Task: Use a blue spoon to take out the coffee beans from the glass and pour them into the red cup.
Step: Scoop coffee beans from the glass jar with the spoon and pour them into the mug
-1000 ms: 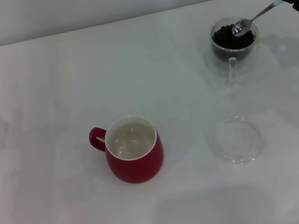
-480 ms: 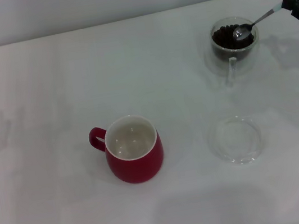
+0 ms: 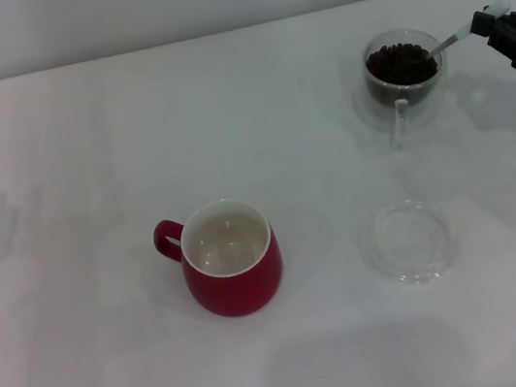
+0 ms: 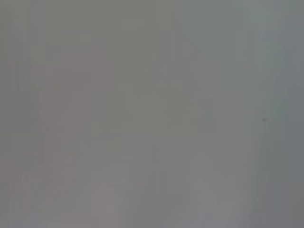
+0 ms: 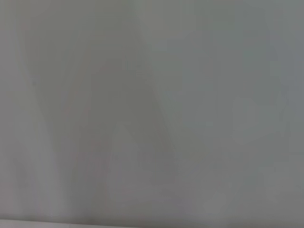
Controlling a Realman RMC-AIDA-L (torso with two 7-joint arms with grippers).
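In the head view the glass [image 3: 403,75] stands at the back right, full of dark coffee beans [image 3: 398,62]. My right gripper [image 3: 498,21] is at the right edge, shut on the pale blue handle of the blue spoon [image 3: 454,36]. The spoon's neck slants down over the glass rim and its bowl is sunk among the beans, hidden. The red cup [image 3: 232,256] stands near the middle front, its white inside empty, handle to the left. My left gripper is out of view. Both wrist views show only blank grey.
A flat clear glass saucer [image 3: 407,241] lies on the white table [image 3: 70,184] in front of the glass, to the right of the red cup. The wall meets the table along the back edge.
The spoon's bowl, which lay on top of the beans, has sunk into them. My right gripper has shifted slightly left and down with the handle.
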